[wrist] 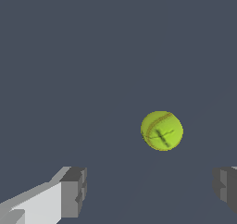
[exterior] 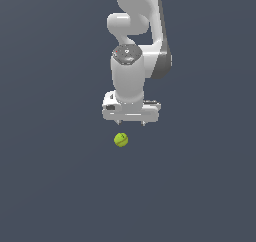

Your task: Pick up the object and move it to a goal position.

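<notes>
Glossy white rounded arm segments, dark grey joint bands, grey round cap, boxy white pincer (exterior: pixel 130 122), grey ribbed fingertips (wrist: pixel 74 192)

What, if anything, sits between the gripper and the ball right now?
Nothing visible. In both views only plain grey surface lies between the open gripper and the ball. In the wrist view the ball sits apart from both fingers, untouched.

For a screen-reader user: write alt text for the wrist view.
A small yellow-green ball with faint dark markings lies on a plain dark grey surface, untouched. The open gripper shows only its two grey fingertips, spread wide apart, with the ball ahead of the gap between them.
</notes>
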Controlling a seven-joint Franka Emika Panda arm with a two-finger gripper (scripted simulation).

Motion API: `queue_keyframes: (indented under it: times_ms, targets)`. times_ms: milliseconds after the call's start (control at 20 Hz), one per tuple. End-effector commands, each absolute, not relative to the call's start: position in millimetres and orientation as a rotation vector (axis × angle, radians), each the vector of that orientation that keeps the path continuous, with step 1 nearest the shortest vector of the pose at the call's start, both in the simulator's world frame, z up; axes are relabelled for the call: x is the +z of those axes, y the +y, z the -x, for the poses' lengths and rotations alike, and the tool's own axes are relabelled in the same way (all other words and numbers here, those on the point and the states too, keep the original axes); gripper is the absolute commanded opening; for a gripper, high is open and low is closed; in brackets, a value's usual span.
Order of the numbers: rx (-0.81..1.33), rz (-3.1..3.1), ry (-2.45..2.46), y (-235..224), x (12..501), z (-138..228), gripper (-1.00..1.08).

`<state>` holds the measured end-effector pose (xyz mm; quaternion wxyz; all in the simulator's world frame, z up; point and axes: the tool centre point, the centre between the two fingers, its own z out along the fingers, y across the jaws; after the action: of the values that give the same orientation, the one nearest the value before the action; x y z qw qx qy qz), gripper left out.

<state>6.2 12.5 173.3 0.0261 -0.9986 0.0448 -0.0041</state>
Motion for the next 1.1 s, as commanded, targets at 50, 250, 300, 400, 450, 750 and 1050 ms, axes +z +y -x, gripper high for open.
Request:
queue_keyframes:
  times_ms: [50,250,300,400,450,750,1050]
  targets:
    - [-0.008,3.083,0.230,9,166,-7,1.00]
    - [-0.003,3.073,0.374,4,155,-7,1.00]
    - [-0.001,3.069,0.415,2,152,-8,1.00]
    - [0.001,3.058,0.506,-1,146,-8,1.00]
    - [0.003,3.052,0.552,-3,142,-8,1.00]
    - [0.007,3.003,0.828,-15,122,-8,1.00]
    - [0.005,2.946,1.052,-24,105,-8,1.00]
